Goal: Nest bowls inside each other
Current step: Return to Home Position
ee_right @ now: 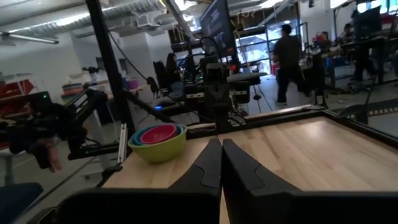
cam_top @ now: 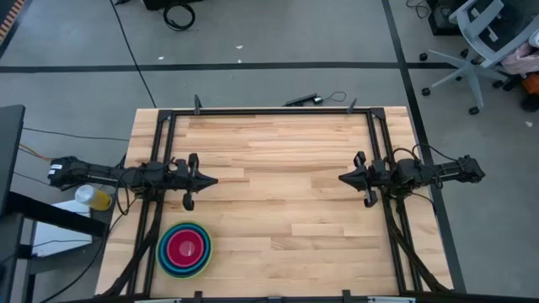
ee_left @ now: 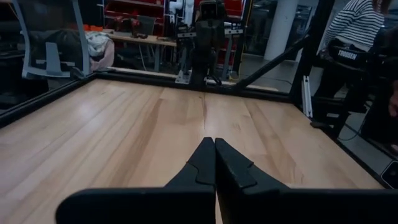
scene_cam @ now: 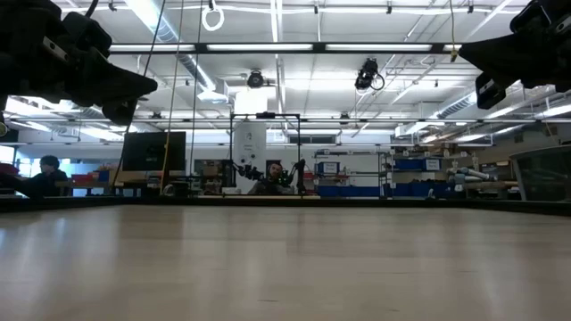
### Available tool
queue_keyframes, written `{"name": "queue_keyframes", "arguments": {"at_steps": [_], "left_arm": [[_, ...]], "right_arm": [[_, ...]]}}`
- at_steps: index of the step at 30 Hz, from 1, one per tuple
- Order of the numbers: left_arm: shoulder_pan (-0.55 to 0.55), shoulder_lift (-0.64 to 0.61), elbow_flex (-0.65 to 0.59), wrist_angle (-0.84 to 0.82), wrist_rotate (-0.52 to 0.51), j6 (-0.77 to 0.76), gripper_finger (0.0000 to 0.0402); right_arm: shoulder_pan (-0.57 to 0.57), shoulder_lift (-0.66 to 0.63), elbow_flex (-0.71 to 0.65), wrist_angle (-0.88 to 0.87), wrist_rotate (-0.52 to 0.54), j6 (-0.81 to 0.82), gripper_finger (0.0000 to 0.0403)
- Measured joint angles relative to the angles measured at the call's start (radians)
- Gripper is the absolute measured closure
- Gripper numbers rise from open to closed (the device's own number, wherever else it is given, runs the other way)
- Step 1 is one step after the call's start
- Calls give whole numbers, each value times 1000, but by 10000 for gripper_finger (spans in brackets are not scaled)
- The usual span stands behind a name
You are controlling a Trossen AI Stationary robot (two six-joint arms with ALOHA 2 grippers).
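The bowls [cam_top: 185, 249] stand nested in one stack on the table's near left corner: a yellow-green bowl outermost, blue and green rims inside it, a red-magenta bowl innermost. The right wrist view shows the stack [ee_right: 157, 142] from the side, resting on its base. My left gripper [cam_top: 214, 180] hovers shut at the table's left side, pointing level toward the right, away from the stack. My right gripper [cam_top: 341, 179] hovers shut at the right side, pointing level toward the left. Both hold nothing.
A black metal frame [cam_top: 278, 111] runs along the table's far edge and both sides. The wooden table top [cam_top: 286, 202] between the two grippers is bare. People and workbenches show in the room beyond the table.
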Motion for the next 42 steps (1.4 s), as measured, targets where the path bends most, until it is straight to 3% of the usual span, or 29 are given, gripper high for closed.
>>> {"name": "queue_keyframes", "arguments": {"at_steps": [10,16,29,42], "left_arm": [[0,2,0,-16,-52,84,401],[0,2,0,-62,-51,16,401],[0,1,-1,-62,-50,18,402],[5,-242,-1,-61,-50,18,402]], "right_arm": [[0,0,0,0,4,-56,392],[0,0,0,0,4,-50,382],[0,0,0,0,4,-52,375],[1,-39,0,-91,3,-52,375]]}}
